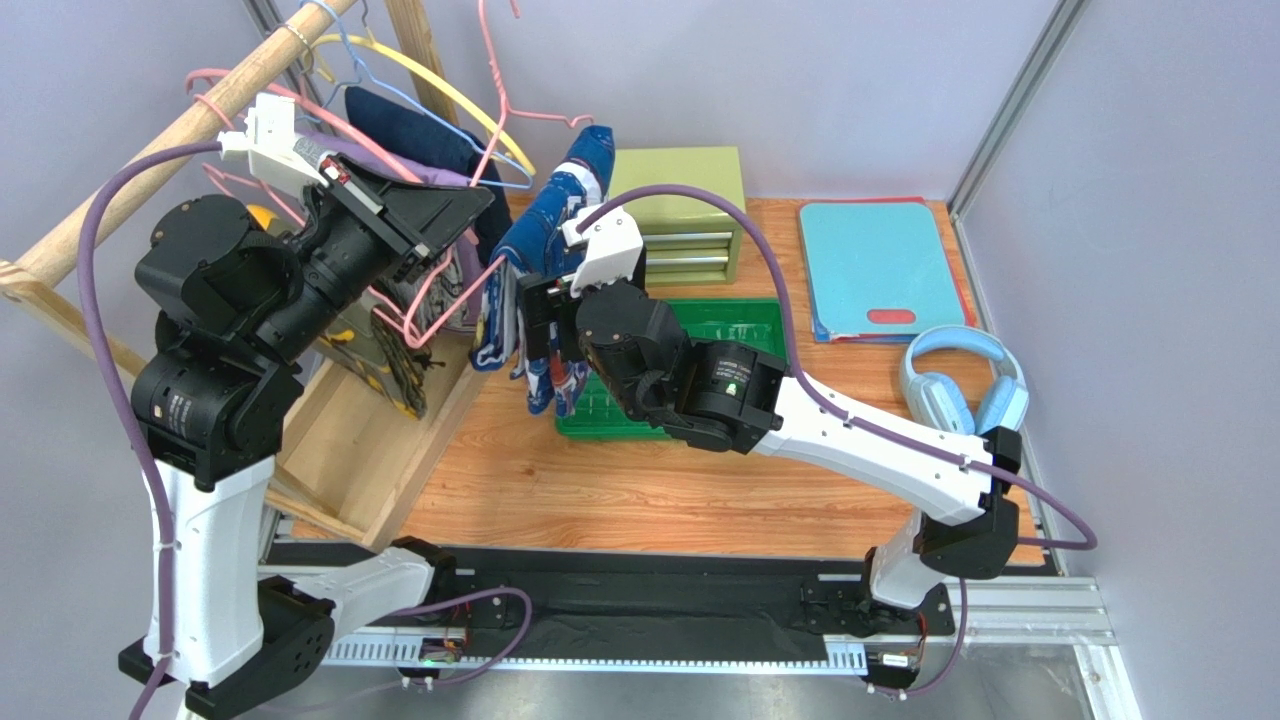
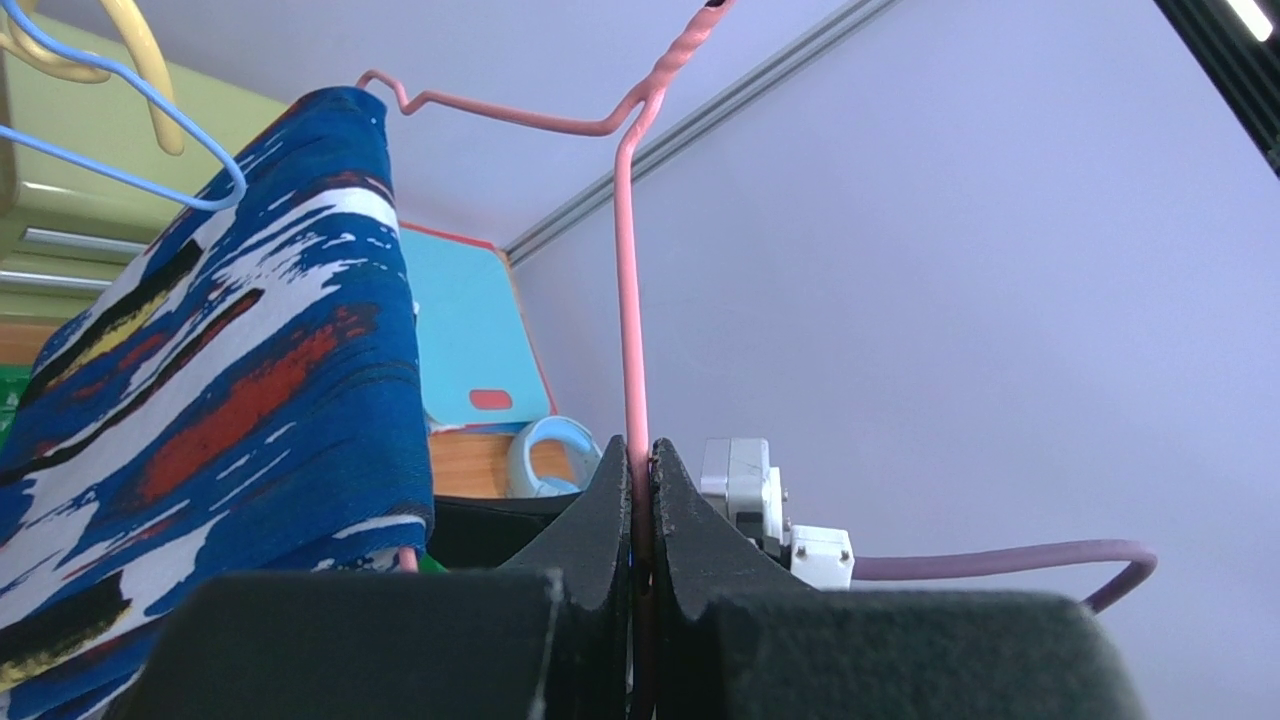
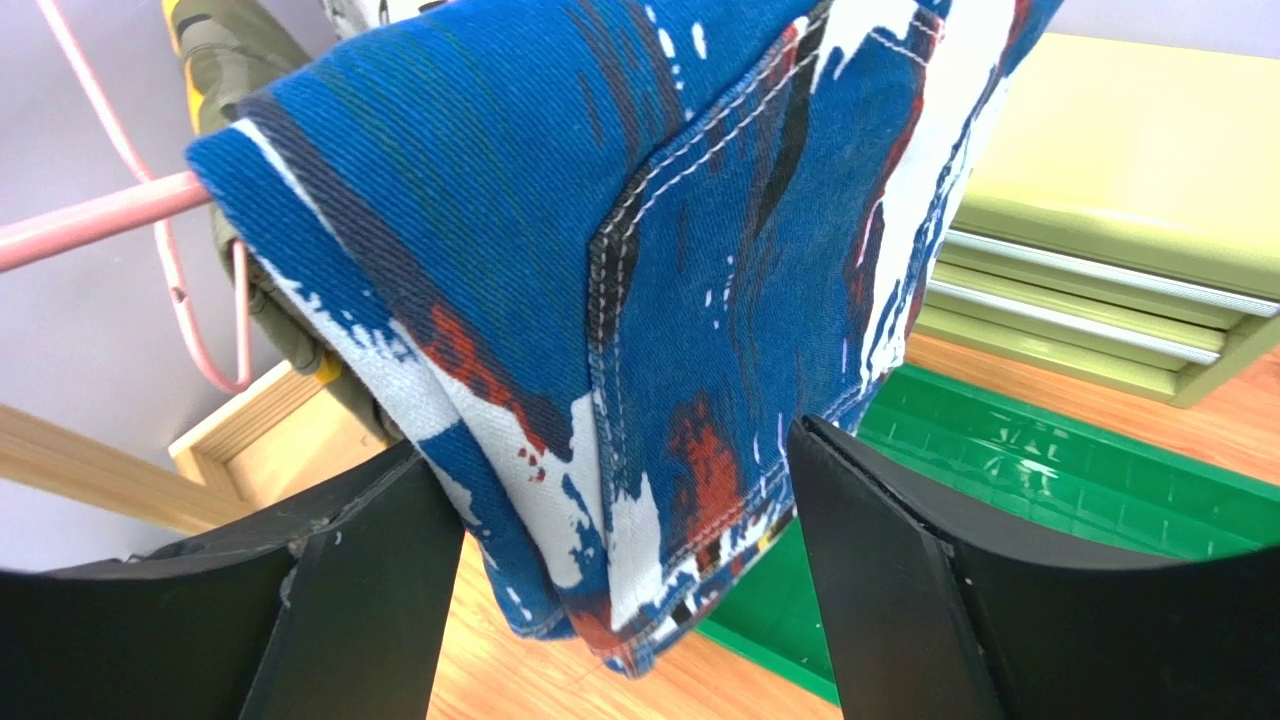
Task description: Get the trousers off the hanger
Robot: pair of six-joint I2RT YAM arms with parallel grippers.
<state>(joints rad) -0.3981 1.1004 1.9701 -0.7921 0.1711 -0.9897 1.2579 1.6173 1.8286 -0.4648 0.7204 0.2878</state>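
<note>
Left of the olive drawer box, the trousers hang folded over the hanger, above the wood-grain worktop. Their cloth is finely ribbed, blue with white, navy and red splotches. The hanger is thin pink wire with a twisted neck and a small notch in its shoulder.

Both arms are in play. The left claw has its two black fingers pressed together on one straight run of the pink wire, below the neck. The right claw stands apart, with one matte black finger on each side of the trousers' lower fold. Neither finger visibly pinches the cloth.

Farther left of the box are one yellow hanger and one light blue hanger, both wire. In front of the box lies one green ribbed plastic tray. To the right of the box are one flat teal board with rounded corners and one pair of pale blue headphones.

Only the left wrist view shows the clamp on the wire, which the arm hides in the top view. Only the right wrist view shows the weave and a white-stitched seam running down the cloth. The board and headphones show fully only from above.
</note>
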